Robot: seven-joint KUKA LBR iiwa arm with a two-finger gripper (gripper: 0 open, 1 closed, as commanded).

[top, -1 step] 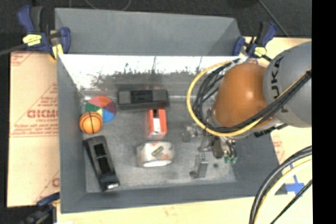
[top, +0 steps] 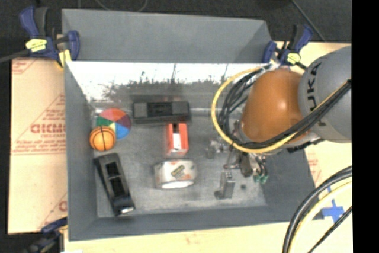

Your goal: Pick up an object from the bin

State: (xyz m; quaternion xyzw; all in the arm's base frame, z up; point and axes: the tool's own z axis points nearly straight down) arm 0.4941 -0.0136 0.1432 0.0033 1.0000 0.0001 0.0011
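The hand (top: pixel 224 186) hung low over bare floor in the right front part of the bin (top: pixel 80 157); whether it was open or closed could not be told. The nearest thing, a white tape roll (top: pixel 173 175), sat near it toward the view's left, by the front wall, round and with no clear long axis. Beyond the roll an orange box (top: pixel 177 138) lay with its length running front to back.

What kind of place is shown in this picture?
Probably a robotics laboratory for picking tests: a KUKA arm with cables hangs over a grey metal bin of unrelated small things, such as a toy basketball.
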